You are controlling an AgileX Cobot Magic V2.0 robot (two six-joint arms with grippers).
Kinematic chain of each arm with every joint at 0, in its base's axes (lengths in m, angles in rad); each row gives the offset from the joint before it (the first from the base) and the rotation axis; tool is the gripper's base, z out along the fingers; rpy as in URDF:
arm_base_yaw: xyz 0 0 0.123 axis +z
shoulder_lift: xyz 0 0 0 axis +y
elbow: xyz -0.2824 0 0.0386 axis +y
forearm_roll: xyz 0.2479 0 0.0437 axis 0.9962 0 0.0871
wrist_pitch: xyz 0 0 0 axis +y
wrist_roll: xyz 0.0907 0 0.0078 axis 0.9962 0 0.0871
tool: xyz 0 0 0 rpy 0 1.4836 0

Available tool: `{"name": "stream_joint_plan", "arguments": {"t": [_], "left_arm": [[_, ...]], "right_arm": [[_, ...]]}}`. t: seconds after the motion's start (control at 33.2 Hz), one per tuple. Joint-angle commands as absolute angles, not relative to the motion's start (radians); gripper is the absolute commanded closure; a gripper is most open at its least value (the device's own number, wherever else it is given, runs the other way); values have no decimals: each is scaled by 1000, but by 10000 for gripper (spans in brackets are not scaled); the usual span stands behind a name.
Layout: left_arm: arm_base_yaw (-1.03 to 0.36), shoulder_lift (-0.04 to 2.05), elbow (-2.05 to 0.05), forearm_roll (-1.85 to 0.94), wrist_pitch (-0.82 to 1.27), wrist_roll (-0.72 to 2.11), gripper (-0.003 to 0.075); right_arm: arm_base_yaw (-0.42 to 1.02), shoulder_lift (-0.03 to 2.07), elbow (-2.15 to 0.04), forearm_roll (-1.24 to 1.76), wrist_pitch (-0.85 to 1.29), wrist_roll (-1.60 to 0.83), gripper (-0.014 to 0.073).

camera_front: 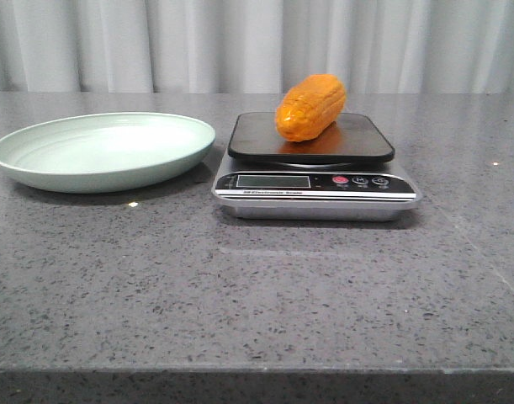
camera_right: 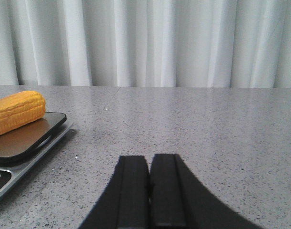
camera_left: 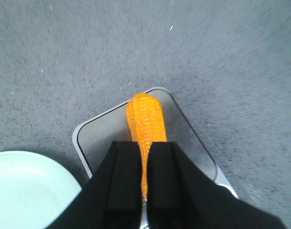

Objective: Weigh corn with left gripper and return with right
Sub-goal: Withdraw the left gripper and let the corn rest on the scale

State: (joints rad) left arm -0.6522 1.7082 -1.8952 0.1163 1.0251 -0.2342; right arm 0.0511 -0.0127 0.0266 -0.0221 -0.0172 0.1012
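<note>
Tabletop (camera_front: 257, 295): dark grey speckled stone-look surface w/ a straight front edge, filling most of the front view. Behind it a pale white-grey curtain (camera_front: 257, 42) hangs in vertical folds across the whole back. Light is even & soft, w/ faint reflections on the tabletop.

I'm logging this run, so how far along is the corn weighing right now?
Done: the corn lies on the scale, nothing gripping it. In hand: the left gripper is above it, fingers nearly together. Left: the right gripper, shut and away from the scale, must return the corn, probably to the plate.
</note>
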Motion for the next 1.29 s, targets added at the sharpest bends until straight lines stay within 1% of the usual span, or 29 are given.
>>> {"name": "stream_joint_plan", "arguments": {"t": [0.0,0.18,0.33,0.36,0.42,0.51,0.66,0.81,0.96,1.02,1.17,1.26], "left_arm": [[-661,1519,-1791,116,884,-229,586],[-661,1253,-1476,113,709,-229,586],[-661,1000,-1149,99,475,-229,586],[-661,963,-1120,99,437,-229,586],[-661,856,-990,101,325,-229,586],[-661,713,-823,155,202,-229,586],[-659,514,-626,208,154,-229,586],[-659,372,-503,219,120,-229,586],[-659,238,-375,297,-60,-223,586],[-659,193,-345,301,-90,-223,586],[-659,107,-306,301,-44,-223,586],[-659,93,-306,301,0,-223,586]], "right_arm": [[54,-27,19,-30,-92,99,454],[54,-27,19,-30,-92,99,454],[54,-26,19,-30,-92,99,454],[54,-26,19,-30,-92,99,454],[54,-26,19,-30,-92,99,454],[54,-26,19,-30,-92,99,454],[54,-26,19,-30,-92,99,454],[54,-26,19,-30,-92,99,454],[54,-26,19,-30,-92,99,454],[54,-26,19,-30,-94,98,454],[54,-26,17,-29,-223,100,454],[54,-20,-34,-6,-215,126,454]]}}
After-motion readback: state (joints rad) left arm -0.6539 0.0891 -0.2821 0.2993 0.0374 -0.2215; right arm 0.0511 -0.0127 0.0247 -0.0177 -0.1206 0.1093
